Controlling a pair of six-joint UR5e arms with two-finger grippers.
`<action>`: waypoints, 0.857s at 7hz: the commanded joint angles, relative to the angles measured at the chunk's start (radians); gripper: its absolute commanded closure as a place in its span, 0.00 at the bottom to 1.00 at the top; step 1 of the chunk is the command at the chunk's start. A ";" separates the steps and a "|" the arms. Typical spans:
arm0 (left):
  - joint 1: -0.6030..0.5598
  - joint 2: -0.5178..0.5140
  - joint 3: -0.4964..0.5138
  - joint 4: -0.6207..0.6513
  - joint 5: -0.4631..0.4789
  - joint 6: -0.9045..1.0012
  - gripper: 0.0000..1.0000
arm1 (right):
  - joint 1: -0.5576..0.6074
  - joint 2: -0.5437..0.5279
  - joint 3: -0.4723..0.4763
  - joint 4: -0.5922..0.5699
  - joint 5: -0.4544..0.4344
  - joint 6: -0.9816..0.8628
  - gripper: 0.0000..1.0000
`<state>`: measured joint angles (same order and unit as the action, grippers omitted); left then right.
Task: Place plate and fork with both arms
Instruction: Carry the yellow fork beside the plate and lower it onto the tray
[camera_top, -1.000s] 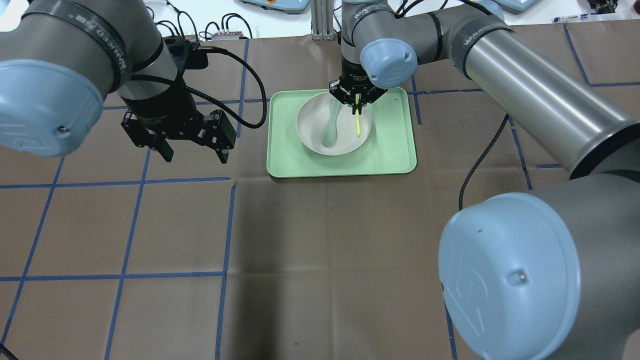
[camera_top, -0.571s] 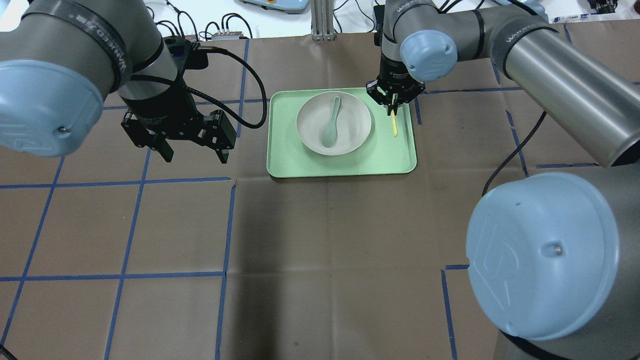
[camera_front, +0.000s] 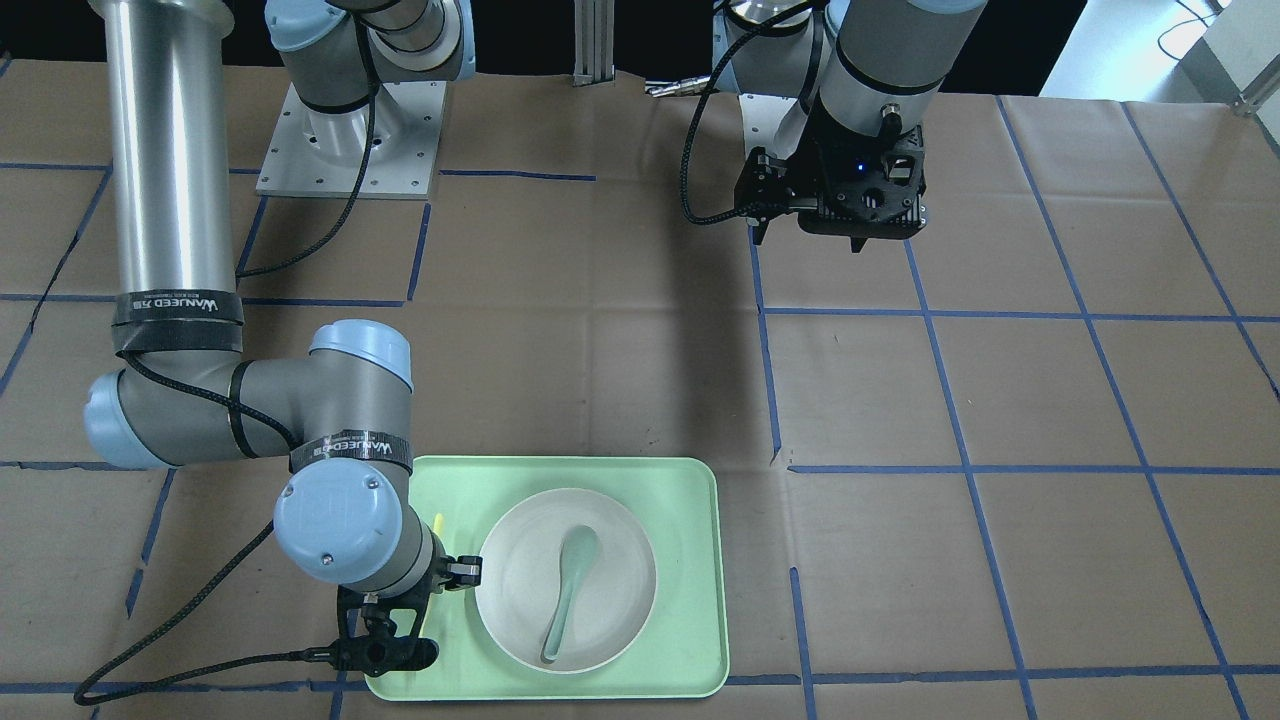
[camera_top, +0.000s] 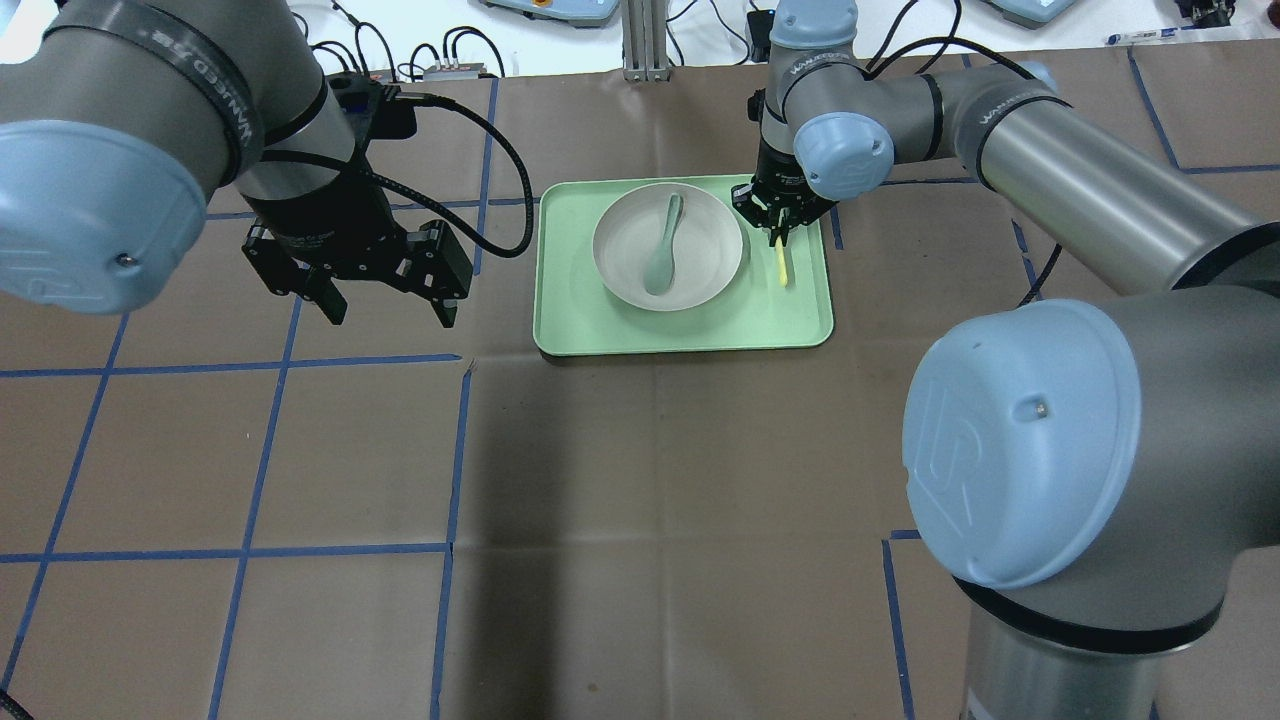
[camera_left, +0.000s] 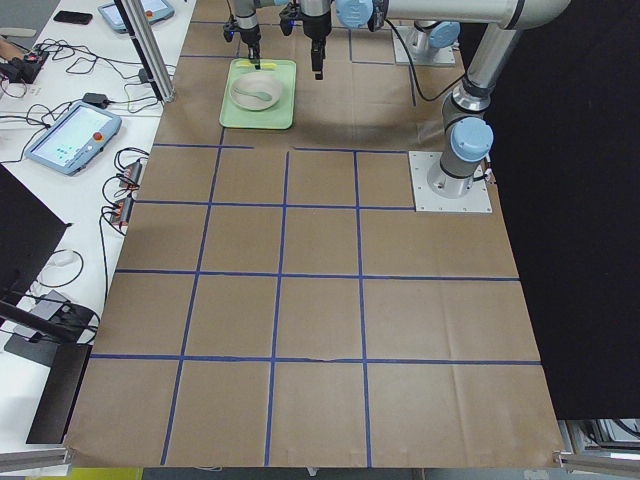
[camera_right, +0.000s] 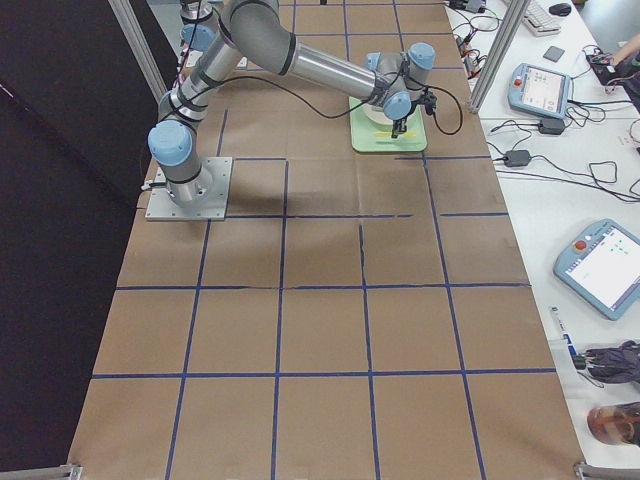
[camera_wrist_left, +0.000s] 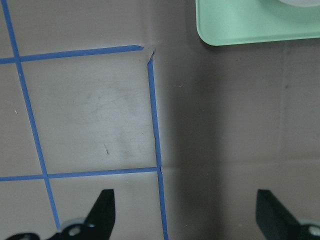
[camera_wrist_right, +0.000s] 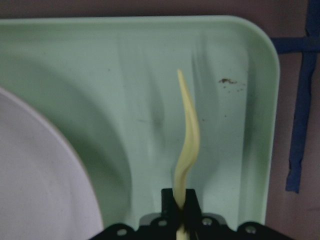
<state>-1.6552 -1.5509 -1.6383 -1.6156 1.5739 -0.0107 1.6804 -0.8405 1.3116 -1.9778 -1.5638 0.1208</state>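
my right gripper (camera_top: 775, 232) pinches the fork (camera_top: 782, 265) near its middle, low over the tray (camera_top: 690, 330) just beside the plate (camera_top: 705, 265), probably to lay it there; my left gripper (camera_top: 390, 312) hangs wide open over the table.

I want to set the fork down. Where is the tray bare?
Bare: the strip between the plate and the right rim of the tray, where the right gripper holds the fork, and the strip along its robot-side rim. Crowded: the plate, holding the spoon.

Spoon (camera_front: 568, 592) in plate (camera_front: 615, 545) on green tray (camera_front: 692, 560), right end effector (camera_front: 462, 578) alongside
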 joint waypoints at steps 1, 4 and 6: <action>0.000 0.000 0.000 -0.001 0.000 0.000 0.01 | -0.001 0.004 0.003 -0.003 0.007 -0.006 0.64; 0.000 0.000 0.000 -0.001 0.000 0.000 0.01 | -0.002 0.008 0.001 -0.003 0.002 -0.007 0.50; 0.002 0.000 0.000 -0.001 0.000 0.000 0.01 | -0.005 -0.015 -0.006 -0.001 -0.005 -0.007 0.28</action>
<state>-1.6541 -1.5509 -1.6383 -1.6168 1.5739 -0.0107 1.6770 -0.8403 1.3098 -1.9801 -1.5640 0.1136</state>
